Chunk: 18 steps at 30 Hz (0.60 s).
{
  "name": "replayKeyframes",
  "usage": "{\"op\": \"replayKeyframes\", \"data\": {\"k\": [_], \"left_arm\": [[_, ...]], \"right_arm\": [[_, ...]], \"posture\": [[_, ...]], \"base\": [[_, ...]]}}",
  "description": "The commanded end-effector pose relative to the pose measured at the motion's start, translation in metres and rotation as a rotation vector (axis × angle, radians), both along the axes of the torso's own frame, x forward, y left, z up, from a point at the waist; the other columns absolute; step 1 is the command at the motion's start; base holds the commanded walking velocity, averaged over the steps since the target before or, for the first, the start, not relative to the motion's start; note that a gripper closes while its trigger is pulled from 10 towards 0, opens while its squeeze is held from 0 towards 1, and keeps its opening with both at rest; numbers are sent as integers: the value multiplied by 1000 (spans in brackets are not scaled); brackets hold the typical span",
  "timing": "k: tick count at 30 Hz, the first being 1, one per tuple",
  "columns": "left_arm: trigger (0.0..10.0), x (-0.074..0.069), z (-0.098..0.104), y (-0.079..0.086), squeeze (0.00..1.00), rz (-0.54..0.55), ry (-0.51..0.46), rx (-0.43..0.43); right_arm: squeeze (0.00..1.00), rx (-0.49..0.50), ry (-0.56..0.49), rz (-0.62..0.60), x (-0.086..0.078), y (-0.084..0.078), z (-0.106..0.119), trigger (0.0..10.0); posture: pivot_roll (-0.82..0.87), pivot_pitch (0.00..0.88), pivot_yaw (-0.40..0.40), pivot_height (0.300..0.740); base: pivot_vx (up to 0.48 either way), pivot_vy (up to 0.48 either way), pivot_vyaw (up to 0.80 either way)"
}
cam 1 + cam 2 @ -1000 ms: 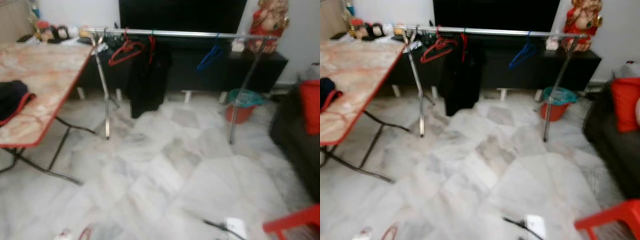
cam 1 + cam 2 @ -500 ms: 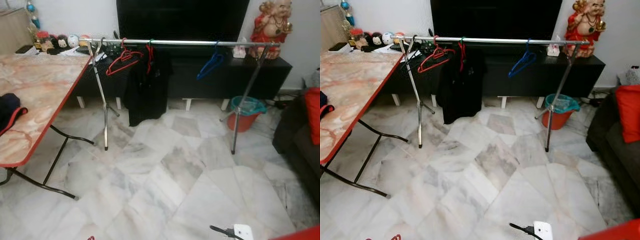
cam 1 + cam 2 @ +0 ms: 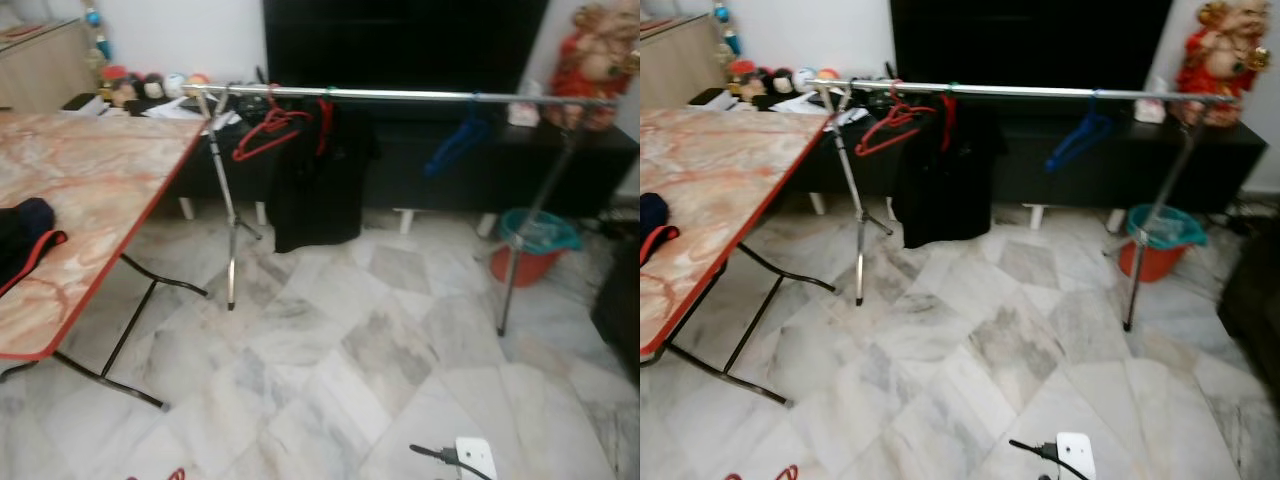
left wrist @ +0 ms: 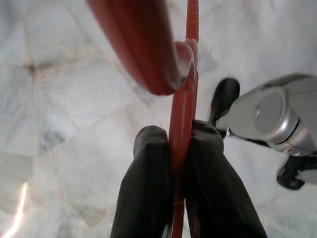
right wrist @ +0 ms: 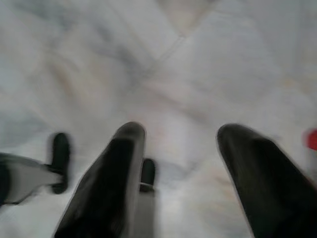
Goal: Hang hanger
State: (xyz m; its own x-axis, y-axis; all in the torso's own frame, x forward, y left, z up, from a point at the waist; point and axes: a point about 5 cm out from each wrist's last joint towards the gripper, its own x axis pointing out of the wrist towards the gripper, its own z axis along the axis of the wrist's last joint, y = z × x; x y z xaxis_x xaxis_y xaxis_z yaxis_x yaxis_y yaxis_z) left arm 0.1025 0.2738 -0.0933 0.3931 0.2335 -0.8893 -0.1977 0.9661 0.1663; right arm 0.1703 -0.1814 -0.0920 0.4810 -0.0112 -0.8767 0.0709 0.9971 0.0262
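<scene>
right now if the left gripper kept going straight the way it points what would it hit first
Probably the marble floor. The left gripper, shut on a red hanger, points down at the tiles, with nothing else in that line. How far off the floor lies is unclear.

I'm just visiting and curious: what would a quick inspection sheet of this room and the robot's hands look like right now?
Surface: grey-white marble floor.
Job's things: red hanger clamped in the left gripper; clothes rail straight ahead, already carrying a second red hanger, a black garment and a blue hanger.
Clutter: folding table on the robot's left, with dark clothing on it; orange bucket by the rail's right leg.
Grippers: left shut on the hanger; right gripper open, over the floor.
Cables: white plug block with a black lead on the floor.
Surroundings: dark TV cabinet behind the rail.
</scene>
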Motion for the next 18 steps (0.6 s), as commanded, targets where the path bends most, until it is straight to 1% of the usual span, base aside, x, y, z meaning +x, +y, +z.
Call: {"op": "replayKeyframes", "data": {"k": [1,18], "left_arm": [[10000,3,-2,-8,0,-6,-3,-19],[10000,0,-3,-10,0,1,1,-26]], "right_arm": [[0,-22,5,-32,-4,-12,0,10000],[0,-23,-9,-22,-1,-13,1,10000]], "posture": [[131,0,-65,740],[122,0,-68,740]], "base": [[270,0,0],[269,0,0]]}}
